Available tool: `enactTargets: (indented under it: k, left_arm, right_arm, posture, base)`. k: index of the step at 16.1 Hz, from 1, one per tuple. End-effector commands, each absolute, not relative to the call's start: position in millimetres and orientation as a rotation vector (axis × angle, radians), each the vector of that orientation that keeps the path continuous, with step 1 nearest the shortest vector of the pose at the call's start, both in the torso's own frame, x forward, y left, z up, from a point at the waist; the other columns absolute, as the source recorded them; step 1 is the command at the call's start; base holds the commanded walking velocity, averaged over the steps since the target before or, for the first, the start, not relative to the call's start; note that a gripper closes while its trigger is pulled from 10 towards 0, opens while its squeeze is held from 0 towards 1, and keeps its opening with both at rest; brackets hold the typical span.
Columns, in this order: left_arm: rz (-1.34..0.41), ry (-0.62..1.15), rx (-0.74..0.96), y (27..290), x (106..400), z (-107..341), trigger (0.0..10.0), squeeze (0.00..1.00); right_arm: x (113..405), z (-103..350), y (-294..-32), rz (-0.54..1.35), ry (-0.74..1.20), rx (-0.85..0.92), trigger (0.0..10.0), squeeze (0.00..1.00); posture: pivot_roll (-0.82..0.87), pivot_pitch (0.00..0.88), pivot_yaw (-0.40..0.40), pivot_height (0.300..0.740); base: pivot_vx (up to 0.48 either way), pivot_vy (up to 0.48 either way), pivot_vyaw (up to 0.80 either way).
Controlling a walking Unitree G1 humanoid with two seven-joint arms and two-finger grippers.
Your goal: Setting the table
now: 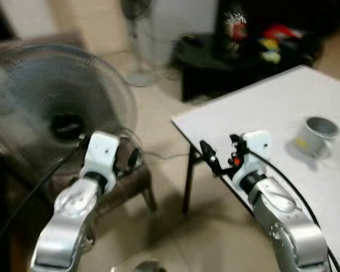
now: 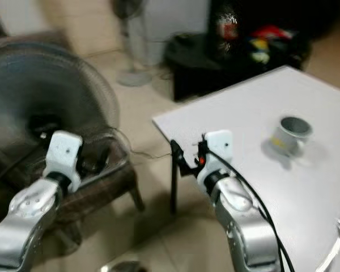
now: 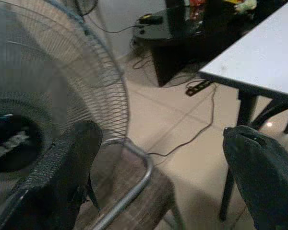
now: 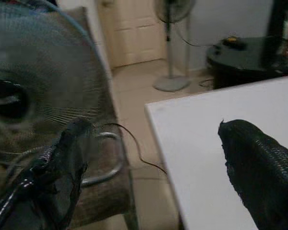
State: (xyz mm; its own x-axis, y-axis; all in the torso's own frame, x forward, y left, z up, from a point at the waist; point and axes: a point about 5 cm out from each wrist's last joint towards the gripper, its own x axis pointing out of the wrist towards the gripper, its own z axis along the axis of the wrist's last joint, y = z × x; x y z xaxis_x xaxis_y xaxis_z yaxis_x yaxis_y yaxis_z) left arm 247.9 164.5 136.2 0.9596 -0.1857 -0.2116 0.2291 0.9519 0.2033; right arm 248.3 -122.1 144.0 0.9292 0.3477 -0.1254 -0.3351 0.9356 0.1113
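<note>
White table [image 1: 272, 107] with metal cup [image 1: 316, 136] well apart from both grippers, fork [image 2: 335, 241] at table's near edge in right eye view, right gripper [image 4: 158, 177] spread over table corner, left gripper [image 3: 158, 182] spread before fan [image 1: 56, 107].

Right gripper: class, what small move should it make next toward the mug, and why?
Probably a reach forward and to the robot's right across the white table. The right gripper hangs at the table's near corner, fingers open and empty, while the metal mug stands apart, farther along the tabletop.
</note>
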Motion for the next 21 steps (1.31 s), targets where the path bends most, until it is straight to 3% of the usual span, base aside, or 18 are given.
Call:
enactTargets:
  k: [1,7,21]
  left_arm:
    - [-0.182,0.16,0.236,169,250,143,10.0,0.0]
    - [-0.107,0.14,0.28,181,250,147,10.0,0.0]
    - [-0.206,0.093,0.245,170,252,157,10.0,0.0]
  right_arm:
    - [250,143,-120,0.357,0.149,0.087,10.0,1.0]
    - [258,141,-121,0.354,0.158,0.057,10.0,1.0]
    - [258,140,-118,0.425,0.158,0.055,10.0,1.0]
  posture:
    - [0.11,0.0,0.014,0.74]
    - [0.13,0.0,0.0,0.74]
    - [0.13,0.0,0.009,0.74]
  base:
    - [0.0,0.0,0.8]
    - [0.0,0.0,0.8]
    - [0.0,0.0,0.8]
